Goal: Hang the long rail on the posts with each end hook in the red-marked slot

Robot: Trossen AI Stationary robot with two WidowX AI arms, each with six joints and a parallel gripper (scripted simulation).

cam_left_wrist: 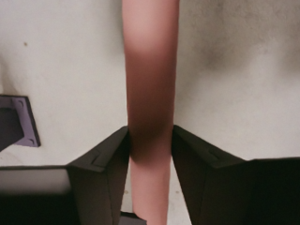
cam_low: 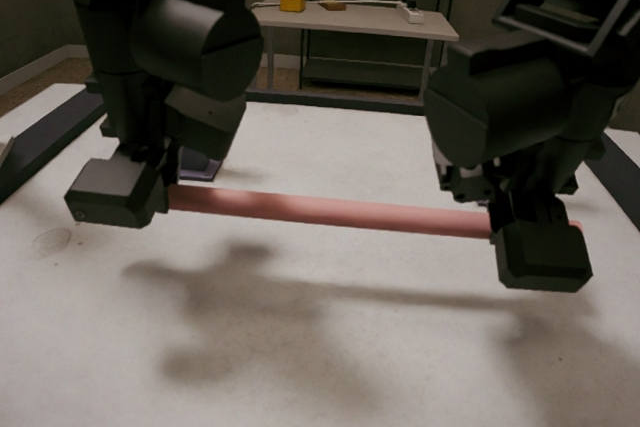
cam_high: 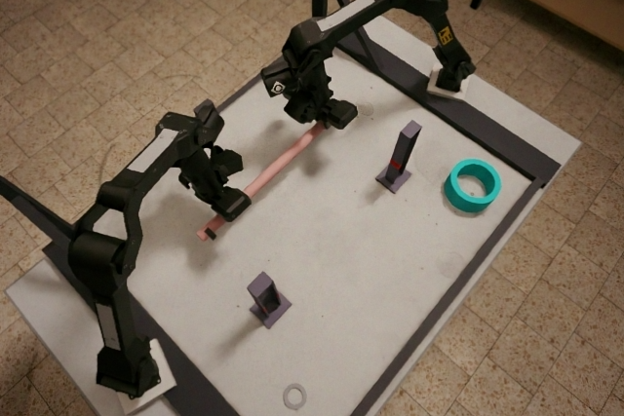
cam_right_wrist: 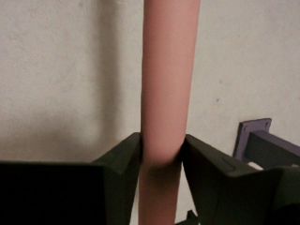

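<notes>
- Top view: can make out a long rail (cam_high: 282,162) (cam_low: 330,213) (cam_left_wrist: 150,70) (cam_right_wrist: 168,70), pink, smooth and rounded, slanting from 2 o'clock down to 8 o'clock, with a small dark hook (cam_high: 210,233) near the lower end. Clasped by left end effector (cam_high: 325,123) (cam_low: 168,197) (cam_left_wrist: 151,133) (cam_right_wrist: 163,141)- Top view: can make out a long rail (cam_high: 282,162) (cam_low: 330,213) (cam_left_wrist: 150,70) (cam_right_wrist: 168,70), pink, smooth and rounded, slanting from 2 o'clock down to 8 o'clock, with a small dark hook (cam_high: 210,233) near the lower end. Clasped towards 2 o'clock by the left end effector (cam_high: 325,123) (cam_low: 168,197) (cam_left_wrist: 151,133) and towards 8 o'clock by the right end effector (cam_high: 221,214) (cam_low: 493,226) (cam_right_wrist: 163,141).
- Also from the top: off the rail, two angular purple-grey posts on square feet, left post (cam_high: 403,147) (cam_left_wrist: 9,127) at 4 o'clock from the left end effector, right post (cam_high: 261,290) (cam_right_wrist: 272,147) at 5 o'clock from the right one. Beyond, at 3 o'clock, a thick, glossy-looking turquoise ring (cam_high: 452,197); at 6 o'clock, a thin flat grey ring (cam_high: 286,396).
- Exterior view: held up above the pale, faintly speckled surface (cam_high: 322,250) (cam_low: 320,360), with soft shadows below; rail running from 9 to 3 o'clock, gripped near both ends.
- Left wrist view: rail squeezed between both dark, tapered fingers, running from 12 to 6 o'clock; left post at 9 o'clock, well apart.
- Right wrist view: same firm clasp on the round pink bar, likewise from 12 to 6 o'clock; right post towards 4 o'clock, not touching the rail.
</notes>
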